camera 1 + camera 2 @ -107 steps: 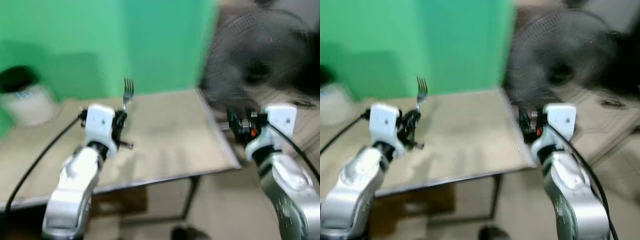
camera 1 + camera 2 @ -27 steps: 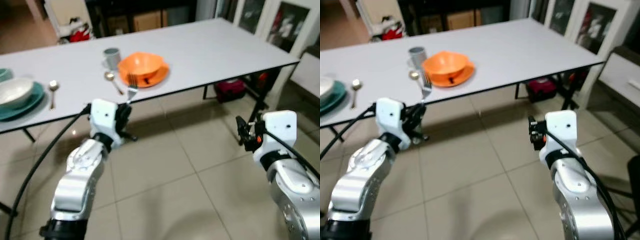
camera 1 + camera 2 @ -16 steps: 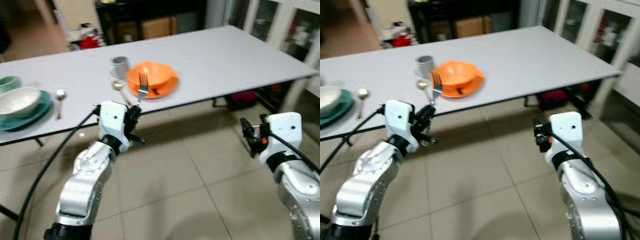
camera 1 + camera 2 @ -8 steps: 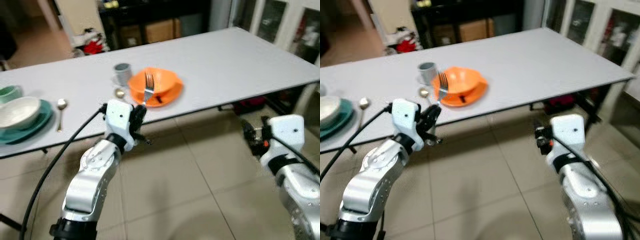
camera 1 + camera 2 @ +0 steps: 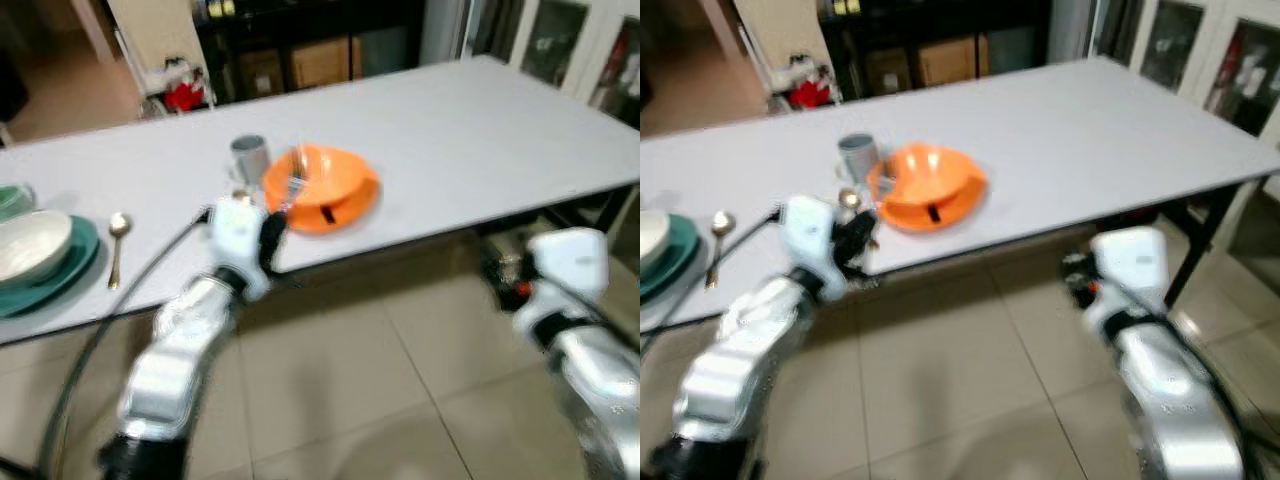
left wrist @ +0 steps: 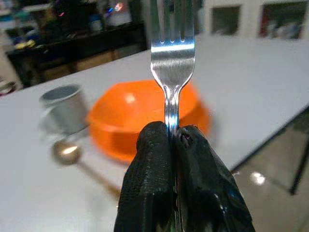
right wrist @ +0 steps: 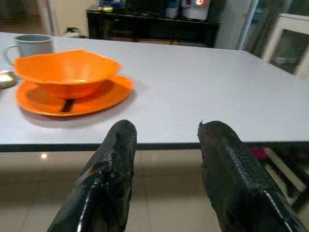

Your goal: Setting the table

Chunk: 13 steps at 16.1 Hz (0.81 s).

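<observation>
**Left pincer holding fork upright near desk edge**

The left pincer [image 6: 173,140] is clenching the fork [image 6: 172,53] by its handle, tines pointing up, black fingers [image 6: 149,169] pressed together on both sides of the stem. In the head views the pincer is sitting just in front of the near edge of the desk [image 5: 480,130], with the fork [image 5: 292,190] showing against the orange bowl behind it; frames are motion-blurred.

The right pincer [image 7: 166,140] is hanging released, fingers [image 7: 116,164] spread apart with nothing between them, higher than and in front of the desk edge, over the tiled floor [image 5: 350,400]. The right arm [image 5: 565,290] is standing off to the right side, well apart from the dishes.

On the desk: an orange bowl [image 5: 322,180] sitting on an orange plate [image 7: 72,99], near the front edge. A grey mug [image 5: 248,155] is standing just beside the bowl on its left and slightly behind. A spoon [image 6: 70,152] is lying near the mug, toward the front edge. Farther left a white bowl [image 5: 30,245] is resting on a teal plate [image 5: 70,265], with another spoon [image 5: 116,240] lying just beside the plate on its right. The rest of the desk surface to the right is plain white. Dark shelving [image 5: 940,40] and glass-door cabinets [image 5: 1200,55] are standing behind the desk.
</observation>
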Motion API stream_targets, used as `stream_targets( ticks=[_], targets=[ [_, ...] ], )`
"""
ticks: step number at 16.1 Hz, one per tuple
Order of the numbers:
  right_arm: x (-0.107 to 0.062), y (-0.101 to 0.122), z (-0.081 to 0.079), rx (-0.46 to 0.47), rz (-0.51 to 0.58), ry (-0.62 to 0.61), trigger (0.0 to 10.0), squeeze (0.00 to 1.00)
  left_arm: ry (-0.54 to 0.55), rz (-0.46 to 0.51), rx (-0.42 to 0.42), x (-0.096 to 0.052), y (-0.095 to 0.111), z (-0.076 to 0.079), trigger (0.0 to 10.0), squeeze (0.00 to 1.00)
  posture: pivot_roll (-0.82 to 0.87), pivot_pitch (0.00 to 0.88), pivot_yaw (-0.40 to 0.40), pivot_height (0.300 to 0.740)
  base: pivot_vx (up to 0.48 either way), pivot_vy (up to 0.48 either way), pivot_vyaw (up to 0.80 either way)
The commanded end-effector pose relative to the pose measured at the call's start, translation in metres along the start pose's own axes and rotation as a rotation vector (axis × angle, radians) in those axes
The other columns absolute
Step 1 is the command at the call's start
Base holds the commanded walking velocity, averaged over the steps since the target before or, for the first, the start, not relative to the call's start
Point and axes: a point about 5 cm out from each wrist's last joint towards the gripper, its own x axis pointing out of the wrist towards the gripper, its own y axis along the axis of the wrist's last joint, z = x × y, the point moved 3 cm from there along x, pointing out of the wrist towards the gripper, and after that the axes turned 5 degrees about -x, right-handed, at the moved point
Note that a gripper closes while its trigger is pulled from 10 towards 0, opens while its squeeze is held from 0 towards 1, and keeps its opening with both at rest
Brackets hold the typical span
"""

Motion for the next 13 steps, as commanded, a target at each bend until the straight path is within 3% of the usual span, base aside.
stream_targets(
  ticks=[1,4,6,7,13],
  targets=[
    [-0.001,0.002,0.005,-0.001,0.009,-0.013,10.0,0.00,-0.009,0.021,0.002,0.002,0.005,0.003,10.0,0.00,-0.04,0.000,0.107,0.740,0.304,0.000,0.00],
    [0.000,0.002,-0.002,0.010,0.006,0.047,10.0,0.00,0.005,0.019,0.002,0.000,0.004,0.001,10.0,0.00,-0.03,0.000,0.093,0.740,0.311,0.000,0.00],
    [0.000,0.001,-0.012,0.085,-0.007,0.160,10.0,0.00,0.017,0.022,0.000,-0.003,0.004,0.000,10.0,0.00,-0.02,0.000,0.074,0.740,0.313,0.000,0.00],
    [-0.001,0.000,-0.014,0.054,-0.017,0.215,10.0,0.00,0.021,0.022,-0.001,-0.006,0.004,0.000,10.0,0.00,-0.01,0.000,0.063,0.740,0.311,0.000,0.00],
    [0.002,0.003,-0.012,0.056,-0.016,0.232,10.0,0.00,0.037,0.027,0.000,-0.009,0.003,0.001,10.0,0.00,0.01,0.000,0.011,0.740,0.312,0.000,0.00]
  ],
)
